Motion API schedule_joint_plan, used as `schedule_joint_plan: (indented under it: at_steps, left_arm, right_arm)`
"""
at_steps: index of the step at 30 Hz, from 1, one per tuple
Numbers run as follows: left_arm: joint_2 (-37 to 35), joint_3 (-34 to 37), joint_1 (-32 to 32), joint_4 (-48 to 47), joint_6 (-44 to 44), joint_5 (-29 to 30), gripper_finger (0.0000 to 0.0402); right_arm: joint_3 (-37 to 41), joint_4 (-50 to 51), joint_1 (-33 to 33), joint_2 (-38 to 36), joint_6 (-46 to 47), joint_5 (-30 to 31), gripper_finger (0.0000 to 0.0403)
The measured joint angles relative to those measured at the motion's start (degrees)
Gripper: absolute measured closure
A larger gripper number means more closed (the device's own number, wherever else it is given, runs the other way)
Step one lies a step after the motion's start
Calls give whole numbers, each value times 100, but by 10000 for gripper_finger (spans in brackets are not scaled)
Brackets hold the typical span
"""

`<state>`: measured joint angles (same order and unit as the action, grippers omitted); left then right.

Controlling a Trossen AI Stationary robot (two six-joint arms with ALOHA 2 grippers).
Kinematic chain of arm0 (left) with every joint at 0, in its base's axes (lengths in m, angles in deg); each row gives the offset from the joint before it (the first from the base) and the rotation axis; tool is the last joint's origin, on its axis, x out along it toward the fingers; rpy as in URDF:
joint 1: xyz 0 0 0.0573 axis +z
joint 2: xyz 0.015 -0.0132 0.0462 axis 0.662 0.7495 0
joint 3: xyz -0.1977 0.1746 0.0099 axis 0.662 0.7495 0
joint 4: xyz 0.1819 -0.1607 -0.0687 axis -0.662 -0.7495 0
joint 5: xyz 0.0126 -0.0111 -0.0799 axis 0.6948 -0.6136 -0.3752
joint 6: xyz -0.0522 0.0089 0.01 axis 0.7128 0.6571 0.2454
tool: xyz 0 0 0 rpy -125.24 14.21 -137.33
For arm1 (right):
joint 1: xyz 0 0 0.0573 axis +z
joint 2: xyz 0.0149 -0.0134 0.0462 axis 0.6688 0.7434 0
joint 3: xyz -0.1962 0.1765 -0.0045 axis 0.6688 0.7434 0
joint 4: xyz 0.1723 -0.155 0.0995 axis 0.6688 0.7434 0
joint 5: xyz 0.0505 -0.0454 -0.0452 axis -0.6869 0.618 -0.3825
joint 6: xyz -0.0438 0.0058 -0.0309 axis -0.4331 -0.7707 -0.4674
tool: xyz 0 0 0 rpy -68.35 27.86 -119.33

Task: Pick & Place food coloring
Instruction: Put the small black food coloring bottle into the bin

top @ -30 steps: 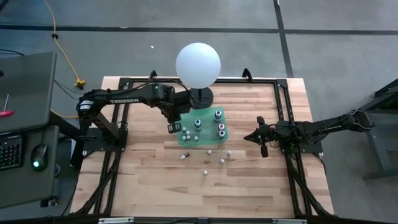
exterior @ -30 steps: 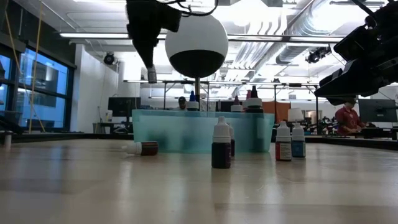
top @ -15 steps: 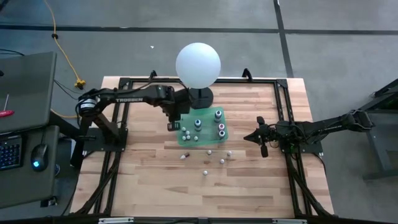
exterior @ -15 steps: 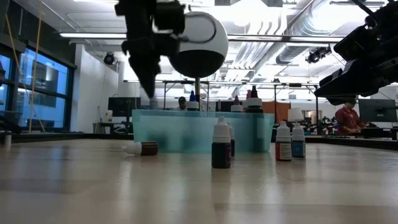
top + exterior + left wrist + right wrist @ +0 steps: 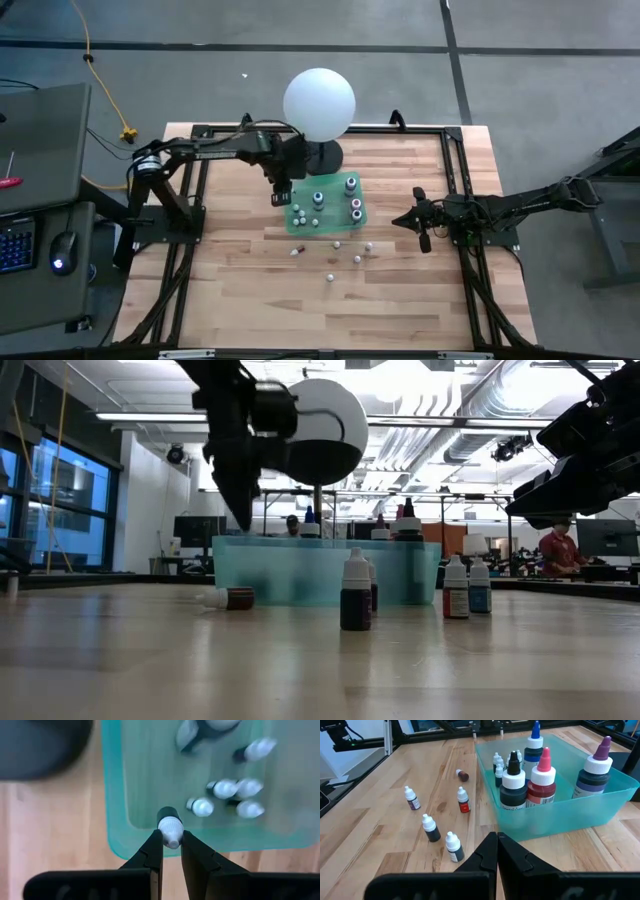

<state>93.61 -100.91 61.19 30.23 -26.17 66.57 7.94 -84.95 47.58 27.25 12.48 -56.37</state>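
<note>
Done: I count five small bottles (image 5: 225, 797) already in the green bin (image 5: 300, 226), centre of the high view, beside taller ones.
In hand: my left gripper (image 5: 171, 842) pinches a tiny white-capped bottle (image 5: 170, 826) just above the bin's corner.
Left: five little bottles (image 5: 442, 840) remain on the table (image 5: 240, 300), below the bin in the high view; one lies on its side.
Right gripper (image 5: 497, 851): closed, empty, parked right of the bin.
In the way: white ball on a black stand (image 5: 319, 105) above the bin.
</note>
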Motion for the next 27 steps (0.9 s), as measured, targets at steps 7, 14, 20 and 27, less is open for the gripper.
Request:
schedule_joint_plan:
  at_steps: [7,14,20,27]
  left_arm:
    - [331,6,-105,-27,2,250,364]
    - [460,9,-102,108,44,188,364]
    - [515,12,-105,205,46,210,364]
    - [612,2,-161,225,46,160,364]
  right_arm:
    - [-1,3,0,0,0,-2,400]
    - [0,2,-1,0,0,0,400]
    - [-1,2,0,0,2,-2,400]
    - [-2,2,0,0,0,-2,401]
